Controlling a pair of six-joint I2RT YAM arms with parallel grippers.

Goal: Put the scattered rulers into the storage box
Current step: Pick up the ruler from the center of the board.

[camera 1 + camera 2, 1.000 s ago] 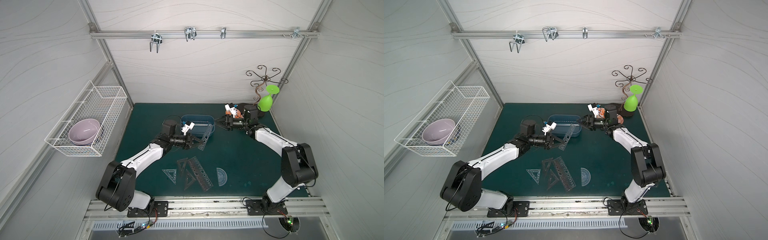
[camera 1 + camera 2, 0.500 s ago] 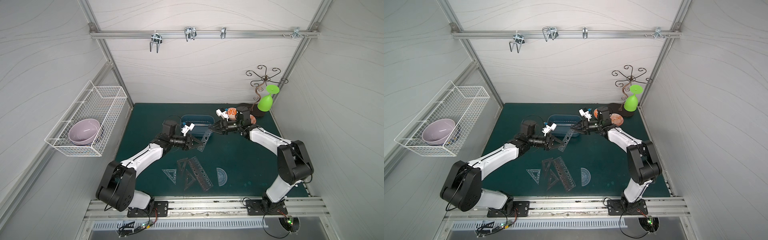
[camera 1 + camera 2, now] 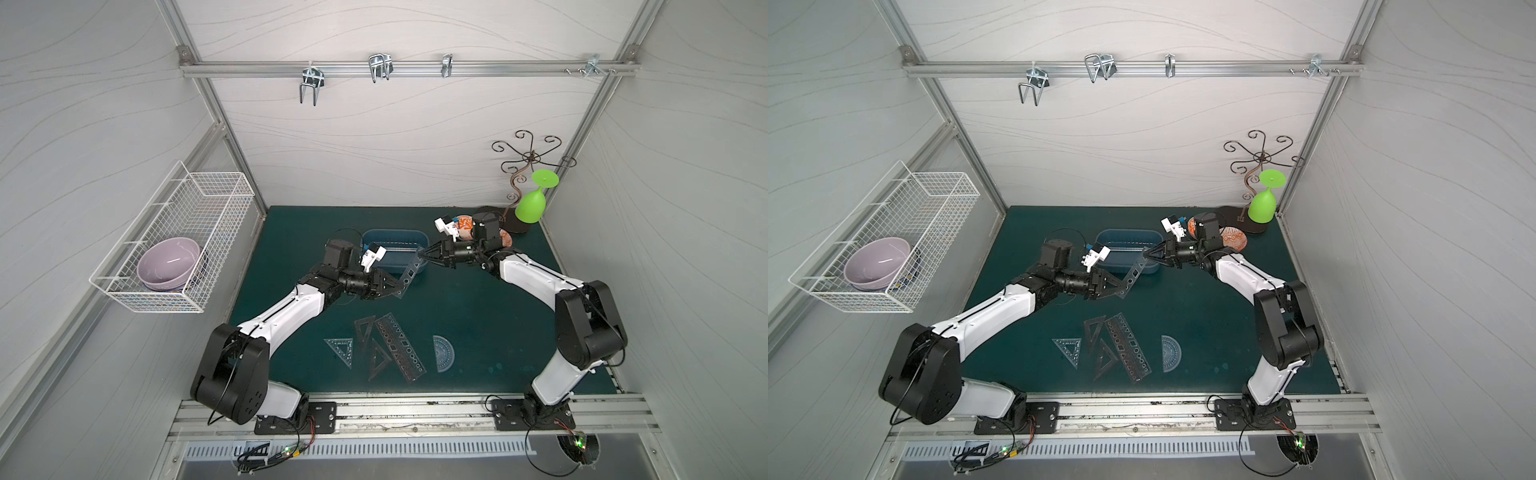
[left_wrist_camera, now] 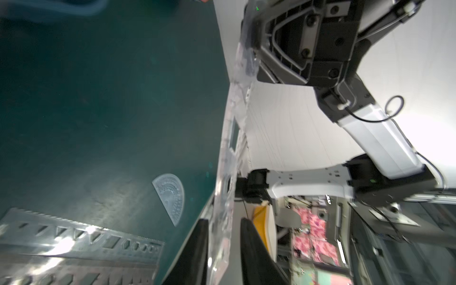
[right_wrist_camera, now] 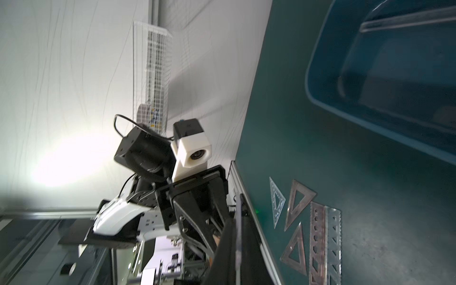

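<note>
1. Dark green matting (image 3: pixel 478 299) floors a white-walled cell and gives both arms one shared work surface.
2. The dusty-blue storage box (image 3: pixel 395 231) sits at the back middle of the mat, between the two arms. A clear straightedge (image 5: pixel 407 18) already lies inside it.
3. A smoky stencil strip (image 3: pixel 409 272) hangs in the air, slanting across the box's near right corner. This looks like a hand-over to the arm better placed to drop it in.
4. The right gripper (image 3: pixel 424 254) is clamped on the strip's upper end.
5. The left gripper (image 3: pixel 394 289) brackets the lower end with its jaws parted. The left wrist view shows a gap beside the strip, so the right arm likely carries the weight.
6. Near the front of the mat lie two more stencil strips side by side, one dark triangle (image 3: pixel 365 328), a second dark triangle (image 3: pixel 378 360), a bluish triangle (image 3: pixel 342 348) and a protractor (image 3: pixel 442 353).
</note>
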